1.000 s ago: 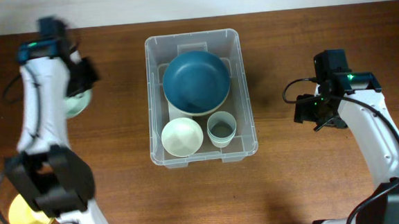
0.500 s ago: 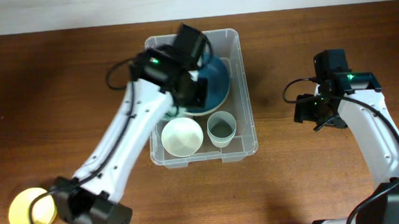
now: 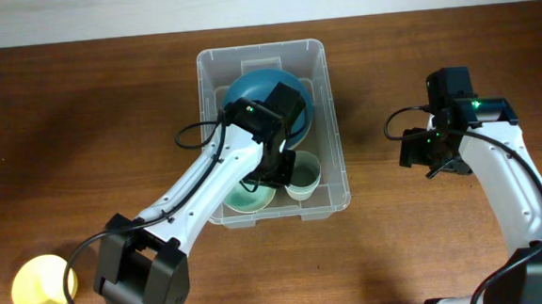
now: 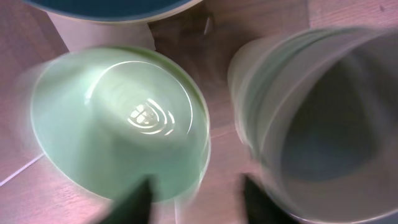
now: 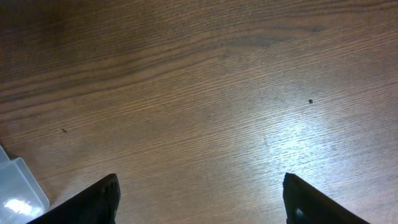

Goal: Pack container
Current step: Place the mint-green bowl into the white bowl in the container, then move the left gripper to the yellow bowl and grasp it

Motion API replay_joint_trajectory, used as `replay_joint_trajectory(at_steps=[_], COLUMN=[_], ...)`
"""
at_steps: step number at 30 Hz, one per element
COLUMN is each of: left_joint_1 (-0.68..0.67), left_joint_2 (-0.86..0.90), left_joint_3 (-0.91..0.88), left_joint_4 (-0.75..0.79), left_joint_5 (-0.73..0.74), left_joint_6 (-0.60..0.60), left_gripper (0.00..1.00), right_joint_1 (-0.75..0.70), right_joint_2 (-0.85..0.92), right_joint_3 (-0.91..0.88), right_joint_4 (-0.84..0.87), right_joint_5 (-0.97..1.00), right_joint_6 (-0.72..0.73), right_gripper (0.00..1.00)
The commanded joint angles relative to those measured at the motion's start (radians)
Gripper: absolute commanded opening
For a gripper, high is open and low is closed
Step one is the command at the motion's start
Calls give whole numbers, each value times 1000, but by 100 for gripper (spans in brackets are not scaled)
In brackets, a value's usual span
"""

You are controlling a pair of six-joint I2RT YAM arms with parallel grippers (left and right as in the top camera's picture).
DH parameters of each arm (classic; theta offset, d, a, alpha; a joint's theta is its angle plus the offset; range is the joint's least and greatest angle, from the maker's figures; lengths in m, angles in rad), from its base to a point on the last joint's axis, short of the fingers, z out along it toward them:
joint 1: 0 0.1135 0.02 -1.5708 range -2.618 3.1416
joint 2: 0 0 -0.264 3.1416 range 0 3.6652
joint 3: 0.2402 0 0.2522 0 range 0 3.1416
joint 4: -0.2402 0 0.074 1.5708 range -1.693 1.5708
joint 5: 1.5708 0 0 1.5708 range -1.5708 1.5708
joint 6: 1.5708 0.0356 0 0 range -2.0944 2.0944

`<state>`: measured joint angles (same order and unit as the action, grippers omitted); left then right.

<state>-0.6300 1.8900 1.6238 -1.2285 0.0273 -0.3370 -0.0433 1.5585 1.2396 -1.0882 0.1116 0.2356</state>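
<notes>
Nearest, well off the container's (image 3: 203,128) near-left corner, a yellow bowl (image 3: 41,284) sits on the brown table (image 3: 98,106). The container itself, a clear bin, stands at mid-table. In its near end lie a green bowl (image 4: 118,118) on the left and a whitish cup (image 4: 323,124) on the right, just beside each other, both mouth up. The left gripper (image 4: 199,198) hangs inside the container over this near end. Its jaws are apart and grip nothing: one finger is over the green bowl's edge, the other over the cup's edge. Just beyond the green bowl a pale patch (image 4: 93,34) shows on the container's base; no writing on it can be read. A dark blue bowl (image 3: 253,87) fills the container's far end. Off the container's right side, well apart, the right gripper (image 5: 202,199) hovers over the table wood, jaws wide and holding nothing. Only a corner of the container shows at the lower left edge of the right wrist view.
</notes>
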Motion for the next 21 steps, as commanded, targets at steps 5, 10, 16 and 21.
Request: replay_joint_trajectory(at_steps=[5,10,16,21], left_joint_1=[93,269,628,950], left_joint_2=[-36,-194,-371,-421], left_joint_3=[122,241,206,45], left_joint_4=[-93,-186,-248,-252], left_joint_5=[-104,-225,-234,-230], left_joint_6=[-18,-35,-60,-126], left_gripper=[67,70,75,84], right_joint_1=[-3,-3,-3,-3], right_joint_2=[4,4,4,4], right_joint_3=[18,18,18,18], right_joint_4=[-1,-1,0,0], right_joint_5=[2,2,2,2], right_joint_6=[4,4,4,4], right_gripper=[79,79,79,79])
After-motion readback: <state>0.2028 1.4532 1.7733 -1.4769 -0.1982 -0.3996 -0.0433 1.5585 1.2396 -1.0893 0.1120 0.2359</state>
